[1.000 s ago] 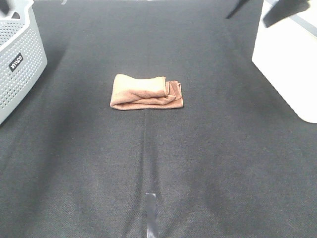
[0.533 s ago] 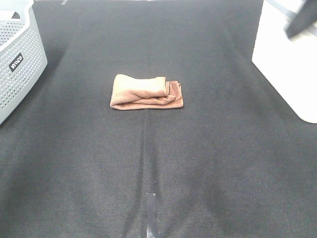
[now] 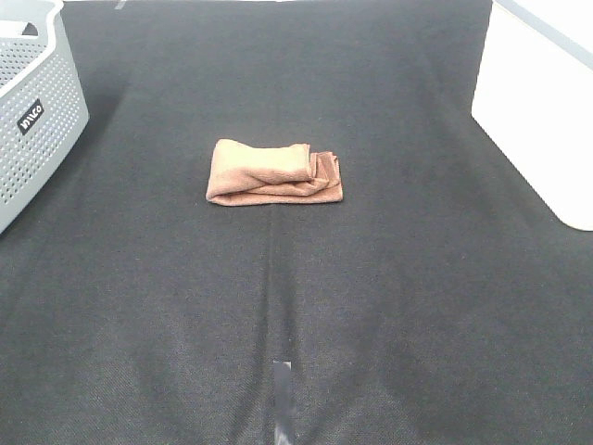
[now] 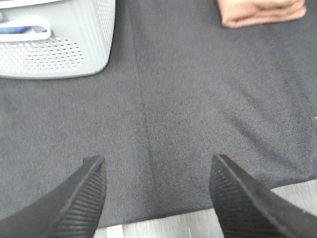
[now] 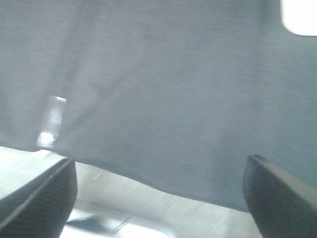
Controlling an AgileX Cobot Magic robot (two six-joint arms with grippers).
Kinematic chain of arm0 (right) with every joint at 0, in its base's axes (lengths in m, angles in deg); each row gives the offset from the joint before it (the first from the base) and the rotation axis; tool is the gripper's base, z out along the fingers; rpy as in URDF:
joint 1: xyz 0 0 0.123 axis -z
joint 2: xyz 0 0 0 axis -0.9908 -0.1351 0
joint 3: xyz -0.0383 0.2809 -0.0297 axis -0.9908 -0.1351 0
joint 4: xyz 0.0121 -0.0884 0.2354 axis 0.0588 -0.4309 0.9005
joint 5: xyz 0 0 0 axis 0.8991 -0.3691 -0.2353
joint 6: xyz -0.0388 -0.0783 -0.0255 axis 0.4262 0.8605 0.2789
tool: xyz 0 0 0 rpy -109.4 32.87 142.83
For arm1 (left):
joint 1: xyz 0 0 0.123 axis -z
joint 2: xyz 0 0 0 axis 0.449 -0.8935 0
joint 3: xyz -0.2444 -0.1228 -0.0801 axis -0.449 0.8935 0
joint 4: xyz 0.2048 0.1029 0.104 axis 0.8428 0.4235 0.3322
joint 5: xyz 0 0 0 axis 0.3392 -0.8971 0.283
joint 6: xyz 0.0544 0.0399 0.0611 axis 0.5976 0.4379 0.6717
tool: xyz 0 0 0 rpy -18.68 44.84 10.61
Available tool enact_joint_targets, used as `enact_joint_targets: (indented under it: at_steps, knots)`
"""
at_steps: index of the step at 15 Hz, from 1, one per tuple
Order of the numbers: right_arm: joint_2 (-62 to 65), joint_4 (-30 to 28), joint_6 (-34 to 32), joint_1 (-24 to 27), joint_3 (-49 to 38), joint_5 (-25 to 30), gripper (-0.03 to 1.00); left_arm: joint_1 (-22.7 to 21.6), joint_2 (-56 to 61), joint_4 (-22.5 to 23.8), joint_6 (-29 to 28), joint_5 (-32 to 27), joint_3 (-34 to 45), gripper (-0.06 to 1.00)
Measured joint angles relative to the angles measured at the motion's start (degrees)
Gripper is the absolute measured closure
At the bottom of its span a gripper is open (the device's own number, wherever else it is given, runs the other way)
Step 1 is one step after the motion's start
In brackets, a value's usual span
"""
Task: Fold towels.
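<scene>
- Exterior high view: one brown towel (image 3: 274,172) lies on the black table cover (image 3: 389,306), roughly at the middle of the view. It is folded into a compact bundle, with a rolled upper layer on top and looser layered edges showing at its right end.
- One grey perforated basket (image 3: 37,111) stands at the left edge of the view, well apart from the towel; a small dark label is on its wall.
- One white container (image 3: 537,120) stands at the right edge, also well apart from the towel.
- One short strip of tape (image 3: 283,399) lies on the cover near the lower edge, in line with a crease that runs up toward the towel.
- Neither arm nor gripper appears in this view.
- Left wrist view: the left gripper (image 4: 158,198) shows two dark ribbed fingers (image 4: 81,198) set wide apart, with nothing between them. It is released and hangs over bare cover near the table's edge.
- One towel corner (image 4: 262,12) and one basket (image 4: 59,39) show at the far side of this picture, both well apart from the gripper.
- Right wrist view: the right gripper (image 5: 161,196) likewise shows two dark fingers (image 5: 37,198) spread wide and grasping nothing. The picture is blurred.
- One tape strip (image 5: 52,121) and one corner of the white container (image 5: 299,17) show here. The towel is out of this picture.
</scene>
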Motion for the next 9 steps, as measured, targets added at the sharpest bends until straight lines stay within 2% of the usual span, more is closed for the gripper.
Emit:
enact_joint_targets:
  at_steps: [4,7,9]
  knots:
    - [16.8,-3.5,0.6,0.0,-7.1,-3.6,0.12,0.0,12.6,-3.6,6.2,0.1,5.7,0.35]
    - [22.9,-2.7,2.6,0.0,-11.1,-5.6,0.12,0.0,14.3,-6.8,9.5,2.6,10.8,0.35]
    - [23.9,-1.0,4.8,0.0,-14.3,-6.6,0.12,0.0,14.3,-7.4,10.8,5.7,12.2,0.35]
